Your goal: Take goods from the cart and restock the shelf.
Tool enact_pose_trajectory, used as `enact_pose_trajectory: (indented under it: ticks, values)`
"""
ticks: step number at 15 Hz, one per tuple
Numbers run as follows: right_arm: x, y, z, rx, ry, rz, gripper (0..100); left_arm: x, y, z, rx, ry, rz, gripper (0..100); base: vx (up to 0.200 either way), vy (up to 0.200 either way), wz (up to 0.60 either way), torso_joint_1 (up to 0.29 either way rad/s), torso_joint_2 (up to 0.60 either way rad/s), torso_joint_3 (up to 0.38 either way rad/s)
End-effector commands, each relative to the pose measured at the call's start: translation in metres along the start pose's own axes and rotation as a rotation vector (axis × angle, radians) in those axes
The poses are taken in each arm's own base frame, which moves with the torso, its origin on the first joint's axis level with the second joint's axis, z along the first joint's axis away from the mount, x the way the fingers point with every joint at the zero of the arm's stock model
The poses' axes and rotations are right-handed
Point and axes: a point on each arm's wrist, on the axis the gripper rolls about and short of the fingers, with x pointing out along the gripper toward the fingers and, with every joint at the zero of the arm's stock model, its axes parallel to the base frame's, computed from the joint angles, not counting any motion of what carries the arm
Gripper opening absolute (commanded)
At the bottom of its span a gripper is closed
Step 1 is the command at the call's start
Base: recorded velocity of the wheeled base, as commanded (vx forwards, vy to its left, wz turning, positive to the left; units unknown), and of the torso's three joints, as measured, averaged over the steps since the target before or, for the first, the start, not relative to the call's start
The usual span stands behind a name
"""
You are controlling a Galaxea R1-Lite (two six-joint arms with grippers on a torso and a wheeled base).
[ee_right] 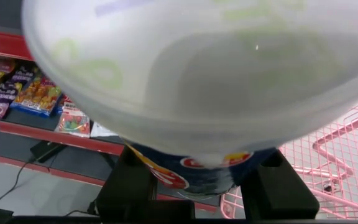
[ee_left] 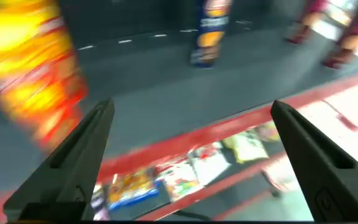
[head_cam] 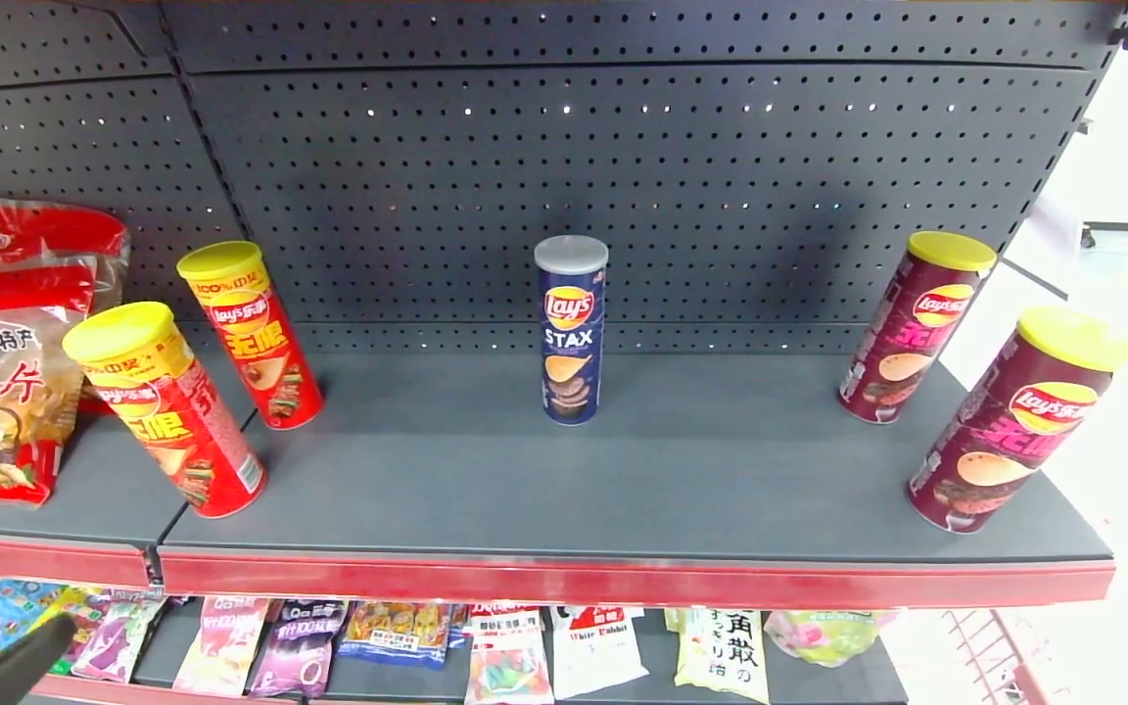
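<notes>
Five chip cans stand upright on the shelf (head_cam: 681, 480), spaced apart from one another. The left tool (ee_left: 191, 104) hangs low in front of the shelf's red front lip (head_cam: 623, 578). Its two black fingers (ee_left: 79, 162) are spread wide with nothing between them.

Closest to that tool, up and ahead of it, is the near red can (head_cam: 164, 406) with a yellow lid. The far red can (head_cam: 251, 333) stands behind that one, nearer the back panel. Further ahead and off to the tool's right is the blue can (head_cam: 571, 328) with a grey lid, alone in the middle of the shelf. Farthest to its right stand the far maroon can (head_cam: 916, 328) and the near maroon can (head_cam: 1014, 421), both yellow-lidded. The near one sits close to the shelf's front corner. Red snack bags (head_cam: 6, 382) lean on the neighbouring shelf section, up ahead of the left tool.

The right tool (ee_right: 201, 180) is clamped on the held can (ee_right: 216, 177), a blue one. A black finger presses on either side of its body, and its pale, see-through lid (ee_right: 197, 74) points back toward the wrist. Beyond and below this tool is the pink wire cart (ee_right: 347, 155). To the other side of it runs the lower shelf (ee_right: 55, 134), lined with coloured packets (ee_right: 39, 96).
</notes>
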Motion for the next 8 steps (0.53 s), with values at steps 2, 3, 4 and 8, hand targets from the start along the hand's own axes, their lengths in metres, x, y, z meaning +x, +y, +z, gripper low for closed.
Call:
enact_pose_trajectory:
  ticks: [2,3,4,8]
  values:
    - [-0.001,0.000,-0.006,0.001,-0.019,-0.003,0,0.143,0.007,0.022,0.003,0.162,-0.347,100,0.000,0.000,0.00,0.000,0.00,0.000]
    - [-0.001,0.000,-0.006,0.001,-0.019,-0.005,0,0.172,0.009,0.015,-0.004,0.173,-0.381,100,0.000,0.000,0.00,0.000,0.00,0.000]
    - [-0.001,0.000,-0.006,0.001,-0.019,-0.003,0,0.206,0.008,0.003,-0.007,0.195,-0.407,100,0.000,0.000,0.00,0.000,0.00,0.000]
    - [-0.001,0.000,-0.006,0.003,-0.017,-0.012,0,0.282,0.007,-0.001,0.040,0.167,-0.469,100,0.000,0.000,0.00,0.000,0.00,0.000]
